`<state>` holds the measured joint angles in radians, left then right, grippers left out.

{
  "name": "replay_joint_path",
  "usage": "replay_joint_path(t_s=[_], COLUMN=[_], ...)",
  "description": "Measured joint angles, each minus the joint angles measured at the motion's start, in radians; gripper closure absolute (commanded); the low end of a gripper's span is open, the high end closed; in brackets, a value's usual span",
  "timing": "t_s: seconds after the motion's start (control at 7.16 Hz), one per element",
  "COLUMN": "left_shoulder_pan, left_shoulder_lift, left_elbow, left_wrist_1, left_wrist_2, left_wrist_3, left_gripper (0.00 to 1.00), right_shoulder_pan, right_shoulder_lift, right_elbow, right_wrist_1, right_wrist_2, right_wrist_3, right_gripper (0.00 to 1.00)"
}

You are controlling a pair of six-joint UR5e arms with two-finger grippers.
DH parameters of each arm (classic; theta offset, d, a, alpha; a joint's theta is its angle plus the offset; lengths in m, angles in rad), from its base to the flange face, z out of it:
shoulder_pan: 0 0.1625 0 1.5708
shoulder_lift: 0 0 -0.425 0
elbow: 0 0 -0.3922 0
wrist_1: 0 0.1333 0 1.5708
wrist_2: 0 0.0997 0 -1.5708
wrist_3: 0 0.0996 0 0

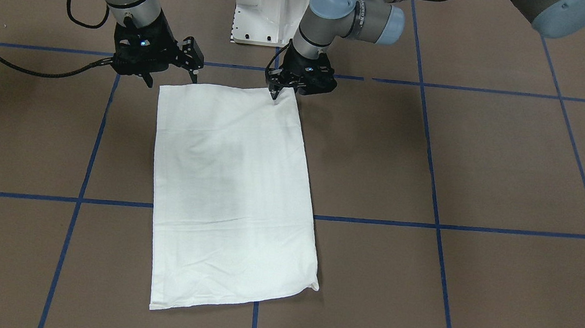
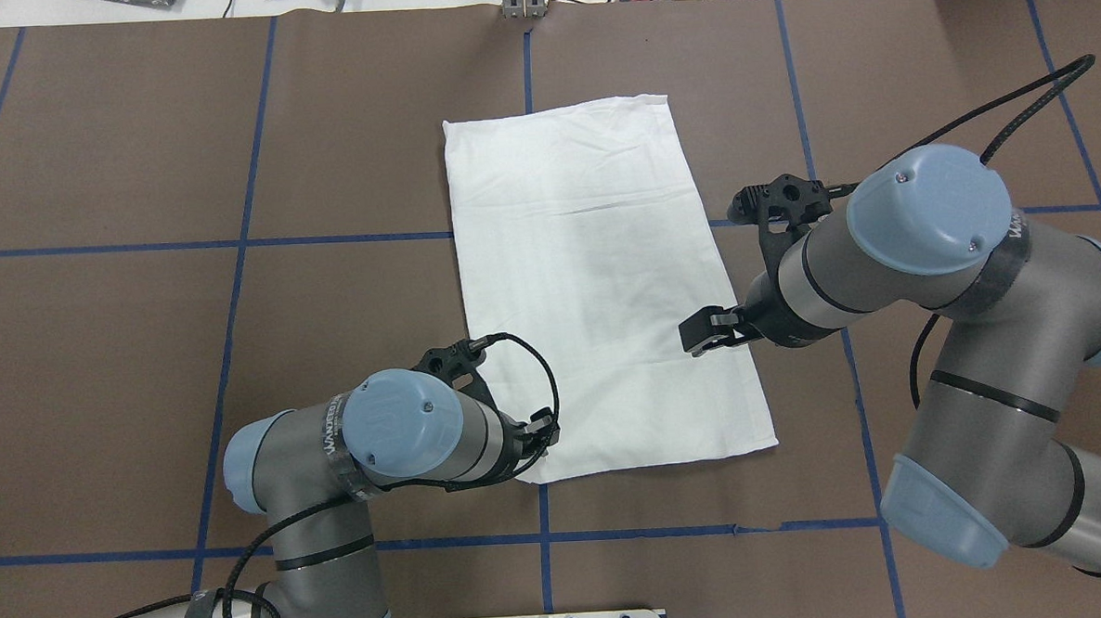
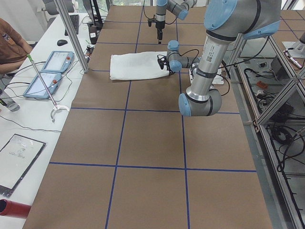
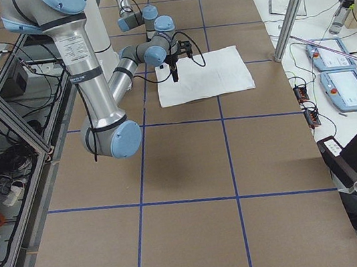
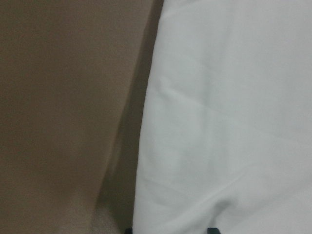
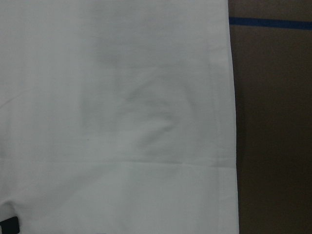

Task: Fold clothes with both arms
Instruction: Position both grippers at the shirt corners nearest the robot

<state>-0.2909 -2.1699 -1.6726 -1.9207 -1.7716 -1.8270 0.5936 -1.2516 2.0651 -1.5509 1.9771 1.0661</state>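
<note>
Overhead exterior shows the white T-shirt [image 2: 596, 279] folded into a long rectangle in the middle of the brown surface [image 2: 144, 364]. Its short edges face toward and away from the robot, and the whole shape is skewed so the near end sits further to the robot's right. The long edges run fairly straight. The far corner on the robot's left puffs up a little in the front-facing view. Wide stretches of brown surface, crossed by blue tape lines [image 2: 232, 243], lie along both long edges and past the far short edge. A narrower strip separates the near edge from the white pedestal base [image 1: 268, 9].

The left arm [image 2: 398, 436] is bent low, its wrist just over the shirt's near corner on the robot's left. The left pincer [image 1: 275, 95] points straight down with its tip on the cloth at that corner. The left wrist view shows two dark fingertips [image 5: 128, 230] a little apart with cloth between them; I cannot tell whether they are clamping it.

The right arm [image 2: 919, 228] reaches in from the other side, its forearm angled over the right long edge. The right pincer [image 1: 171, 78] hangs above the shirt's near right corner, released, its fingers spread wide and clear of the cloth. One fingertip [image 6: 9, 225] shows low in the right wrist view.
</note>
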Motion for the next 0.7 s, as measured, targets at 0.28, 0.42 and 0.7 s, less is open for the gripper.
replay_joint_path(t_s=[0.28,0.42,0.7], left_shoulder_pan=[0.0,0.0,0.0], left_shoulder_lift=[0.001,0.002,0.002], left_elbow=[-0.011,-0.024,-0.041], left_wrist_1=[0.007,0.02,0.04], left_wrist_2=[0.0,0.0,-0.001], left_wrist_3=[0.0,0.0,0.0], left_gripper=[0.55,0.63,1.0], right_shoulder_pan=[0.002,0.002,0.003], right_shoulder_lift=[-0.004,-0.004,-0.003], right_elbow=[0.0,0.001,0.001], right_wrist_1=[0.0,0.0,0.0], right_wrist_2=[0.0,0.0,0.0], right_wrist_3=[-0.001,0.0,0.0], right_gripper=[0.0,0.0,0.0])
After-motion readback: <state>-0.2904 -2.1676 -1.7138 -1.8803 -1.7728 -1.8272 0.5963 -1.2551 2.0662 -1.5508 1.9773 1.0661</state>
